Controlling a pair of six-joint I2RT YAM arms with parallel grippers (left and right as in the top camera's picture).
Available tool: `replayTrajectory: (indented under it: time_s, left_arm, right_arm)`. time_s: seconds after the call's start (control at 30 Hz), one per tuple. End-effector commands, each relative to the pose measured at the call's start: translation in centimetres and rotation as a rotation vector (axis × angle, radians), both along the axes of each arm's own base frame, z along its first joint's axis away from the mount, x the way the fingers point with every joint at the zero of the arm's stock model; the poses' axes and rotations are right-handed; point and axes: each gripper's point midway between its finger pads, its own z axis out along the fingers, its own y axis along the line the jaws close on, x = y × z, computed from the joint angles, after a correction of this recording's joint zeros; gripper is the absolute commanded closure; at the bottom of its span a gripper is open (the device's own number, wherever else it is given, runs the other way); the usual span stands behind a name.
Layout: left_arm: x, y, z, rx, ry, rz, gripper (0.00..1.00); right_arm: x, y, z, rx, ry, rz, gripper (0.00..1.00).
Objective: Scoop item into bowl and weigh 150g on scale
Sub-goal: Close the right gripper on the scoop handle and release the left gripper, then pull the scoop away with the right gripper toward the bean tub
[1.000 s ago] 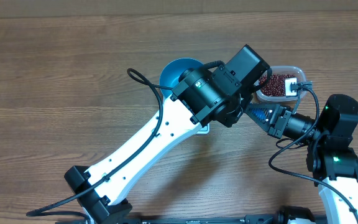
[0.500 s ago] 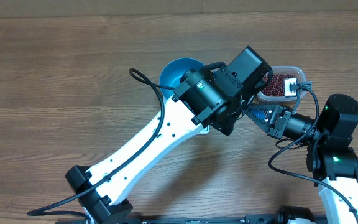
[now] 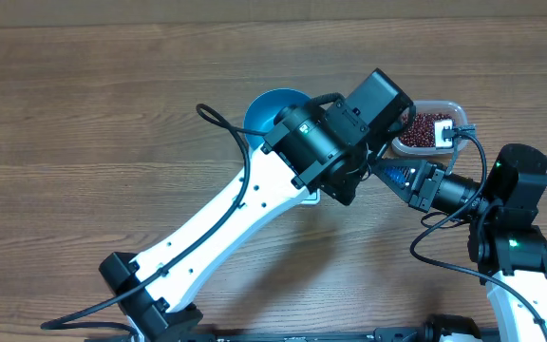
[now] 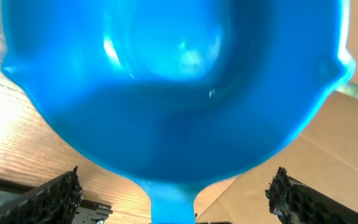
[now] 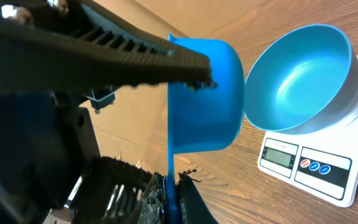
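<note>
The dark red beans [image 3: 428, 126] lie in a small clear tub [image 3: 451, 114] at the right. The teal bowl [image 5: 297, 81] stands empty on the white scale [image 5: 316, 171]; from above, only the bowl's [image 3: 272, 109] left part shows beside the left arm. My right gripper [image 5: 171, 186] is shut on the handle of a bright blue scoop [image 5: 204, 93], held on its side beside the bowl. My left gripper [image 4: 176, 177] is open, its fingers [image 4: 55, 199] wide on either side of the scoop's handle [image 4: 173, 202]. No beans show in the scoop.
The left arm [image 3: 245, 199] crosses the table diagonally and covers most of the scale. One left finger [image 5: 104, 43] crosses in front of the scoop's upper part in the right wrist view. Bare wooden tabletop [image 3: 84, 114] extends to the left.
My left gripper has opened wide, letting go of the scoop. The right gripper still holds the handle, and both arms have barely moved.
</note>
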Motion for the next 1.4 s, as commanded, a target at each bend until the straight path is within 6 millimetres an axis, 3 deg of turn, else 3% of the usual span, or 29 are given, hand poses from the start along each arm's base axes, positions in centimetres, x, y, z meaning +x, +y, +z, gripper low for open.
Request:
replayTrajectory:
  time_s: [0.0,0.5,0.67,0.97,1.2,1.37]
  left_arm:
    - [0.8,1.5,2.4,-0.018,-0.069,-0.011,0.0]
    - [1.7,9.2,6.3,0.048,-0.179,-0.044,0.0]
    - [1.6,10.7,8.0,0.11,-0.3,-0.182,0.0]
    - [1.4,11.4,8.7,0.311,-0.519,-0.574,0.0]
    - [0.9,11.8,8.2,0.454,-0.614,-0.848,0.01]
    - [0.9,11.9,8.1,0.498,-0.65,-0.931,0.01]
  right_arm:
    - [0.3,-0.2,0.9,-0.017,-0.037,-0.022,0.96]
    - [1.8,-1.5,0.0,-0.066,-0.022,-0.132,0.96]
    - [2.5,-2.2,-0.6,-0.091,0.003,-0.196,0.96]
    - [3.9,-4.9,-1.0,-0.22,0.031,-0.366,0.96]
    - [3.9,-9.0,-0.4,-0.417,0.125,-0.574,0.96]
    - [2.8,-12.0,-1.0,-0.595,0.317,-0.659,0.96]
